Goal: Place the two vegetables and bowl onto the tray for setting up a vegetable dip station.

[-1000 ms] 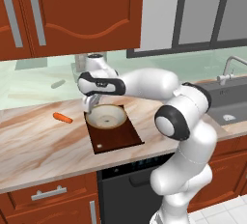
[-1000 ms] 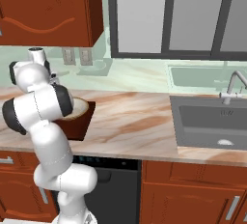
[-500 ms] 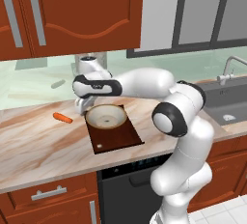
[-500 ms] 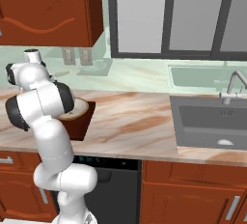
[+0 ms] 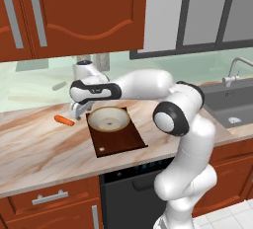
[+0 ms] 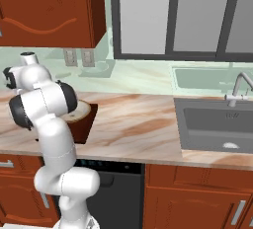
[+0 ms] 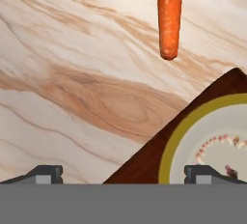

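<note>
Marble counter (image 5: 44, 149): carrot (image 7: 169, 18) beside bowl-laden tray (image 5: 123, 141).

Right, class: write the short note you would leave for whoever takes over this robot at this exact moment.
Gripper: open, holding nothing, above the tray's far left corner, between bowl and carrot.
Bowl: sitting on the tray. Done.
Carrot: lying on the counter left of the tray, apart from it.
Other vegetable: not in sight.
Left: put both vegetables on the tray; the carrot is the one in sight.
</note>
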You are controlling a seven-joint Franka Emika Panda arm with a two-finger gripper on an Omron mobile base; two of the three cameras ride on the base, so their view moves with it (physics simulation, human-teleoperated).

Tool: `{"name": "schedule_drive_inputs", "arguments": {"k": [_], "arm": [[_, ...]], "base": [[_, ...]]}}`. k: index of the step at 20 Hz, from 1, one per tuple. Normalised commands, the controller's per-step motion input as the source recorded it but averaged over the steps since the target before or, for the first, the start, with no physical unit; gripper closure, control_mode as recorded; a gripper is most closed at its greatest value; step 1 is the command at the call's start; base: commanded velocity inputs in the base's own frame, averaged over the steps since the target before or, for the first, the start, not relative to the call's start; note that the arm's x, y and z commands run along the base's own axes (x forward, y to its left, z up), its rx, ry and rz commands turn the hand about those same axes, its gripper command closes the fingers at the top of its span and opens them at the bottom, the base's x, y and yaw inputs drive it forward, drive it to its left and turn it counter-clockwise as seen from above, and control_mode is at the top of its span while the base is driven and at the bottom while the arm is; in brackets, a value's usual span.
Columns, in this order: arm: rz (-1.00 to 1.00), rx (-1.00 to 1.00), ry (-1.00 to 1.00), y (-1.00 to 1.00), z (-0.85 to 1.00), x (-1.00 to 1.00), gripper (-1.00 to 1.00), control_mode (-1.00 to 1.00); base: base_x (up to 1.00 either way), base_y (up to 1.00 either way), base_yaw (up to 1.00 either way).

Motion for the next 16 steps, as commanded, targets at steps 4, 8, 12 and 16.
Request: {"name": "schedule_drive_inputs", "arguments": {"k": [4,8,12,16], "arm": [[-0.01,0.0,-0.01,0.21,-0.02,0.08,-1.0,-1.0],[0.0,0.0,-0.01,0.16,-0.01,0.09,-1.0,-1.0],[0.0,-0.03,0.0,0.08,0.0,0.06,-1.0,-1.0],[-0.02,-0.05,0.0,0.05,-0.01,0.06,-1.0,-1.0]], "base": [[0.0,0.0,0.0],[0.0,0.0,0.0],[0.0,0.0,0.0],[0.0,0.0,0.0]]}}
